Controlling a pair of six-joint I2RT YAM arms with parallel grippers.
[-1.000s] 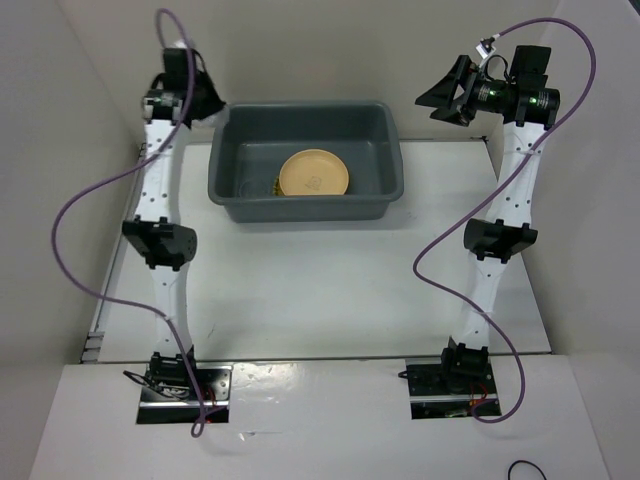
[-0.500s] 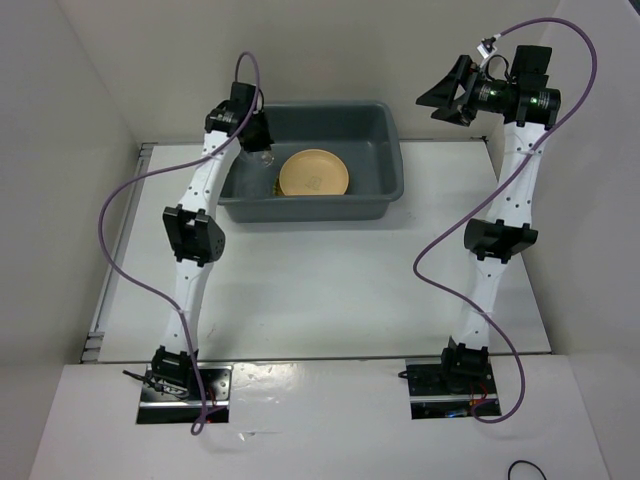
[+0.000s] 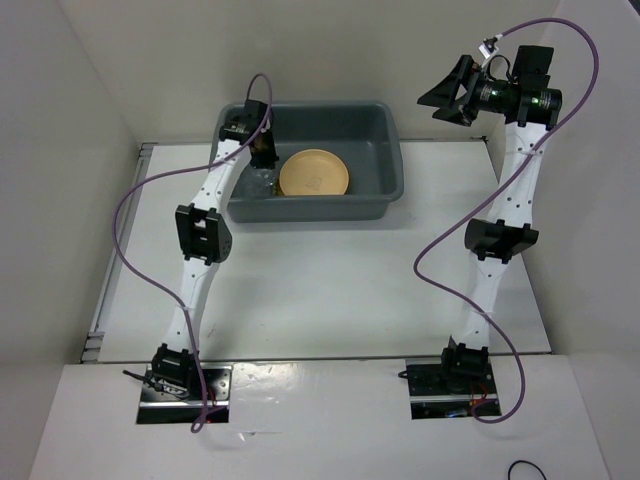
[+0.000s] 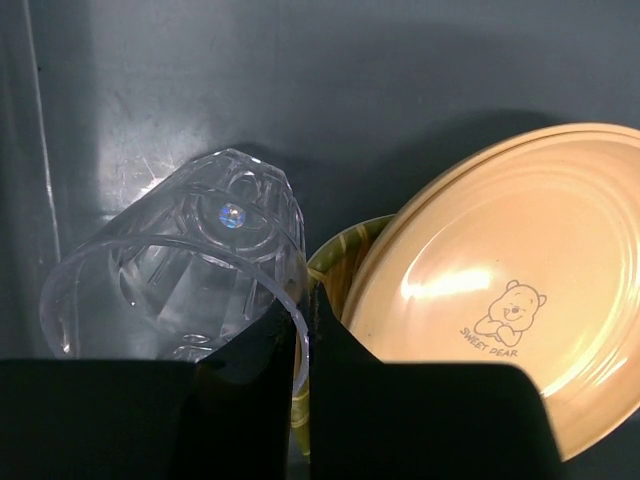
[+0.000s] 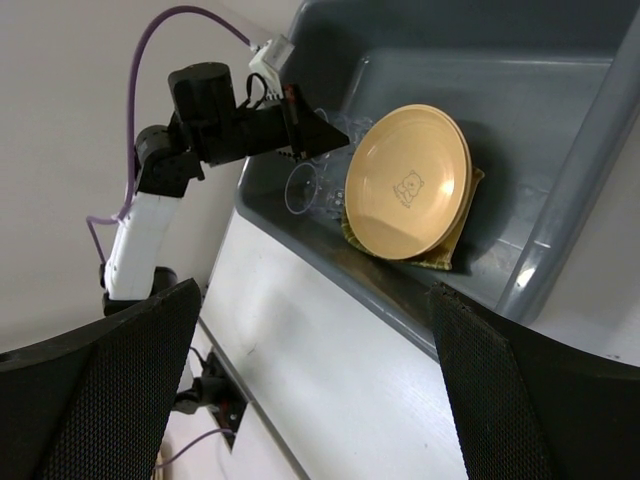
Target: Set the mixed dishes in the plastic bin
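Note:
The dark grey plastic bin stands at the back of the table. Inside it an orange-yellow plate with a bear print leans on a yellow slatted tray with a greenish rim. My left gripper reaches into the bin's left end, shut on the rim of a clear faceted glass, which lies tilted just left of the plate. The right wrist view shows the same glass, plate and tray. My right gripper hangs open and empty, high at the back right, outside the bin.
White walls close in the table on the left, back and right. The bin floor to the left of and behind the glass is bare. The left arm stretches across the table's left side towards the bin.
The left arm has swung from behind the bin's left corner to inside the bin's left end, carrying the clear glass down beside the plate. The right arm has not moved.

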